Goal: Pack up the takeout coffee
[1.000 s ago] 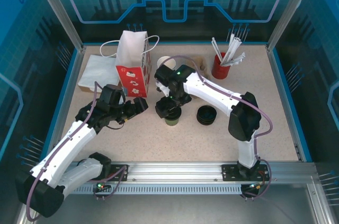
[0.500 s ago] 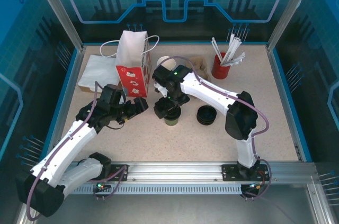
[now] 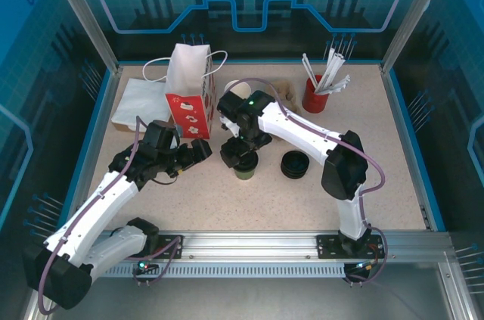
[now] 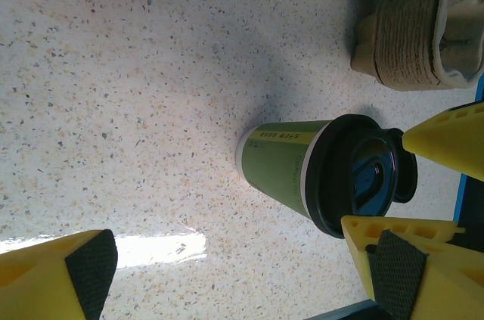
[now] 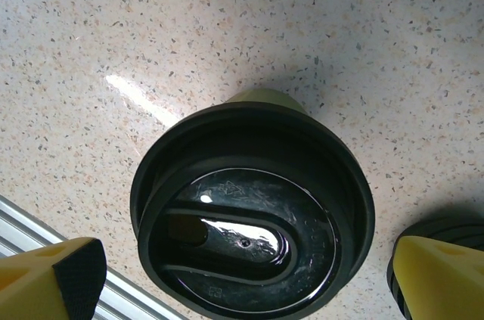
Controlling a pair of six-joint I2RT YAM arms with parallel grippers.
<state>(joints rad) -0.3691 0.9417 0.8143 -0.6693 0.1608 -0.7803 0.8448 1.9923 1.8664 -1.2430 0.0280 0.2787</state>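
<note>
From above, the takeout coffee (image 3: pixel 246 172) stands upright on the counter (image 3: pixel 227 203), lid on, where it stood a second ago. The only shift is small. The right arm's wrist has edged a little to the left over the cup, so the right pincer (image 3: pixel 239 155) sits more squarely above the lid. The left pincer (image 3: pixel 199 150) has not moved and waits just left of the cup, aimed at it. The red-and-white paper bag (image 3: pixel 189 112) stands beyond the cup and to its left, and a stack of black lids (image 3: pixel 295 164) lies to the cup's right.

From the left wrist, the cup shows its green side and black lid, standing alone on the counter. The left pincer is spread wide and holds nothing, with the cup well ahead of its fingers.

From the right wrist, the lid sits centred between two widely parted fingers. Neither one touches it, so the right pincer is empty too.

I judge this to be a last alignment before the grasp. The cup is not yet gripped and packing has not begun.
</note>
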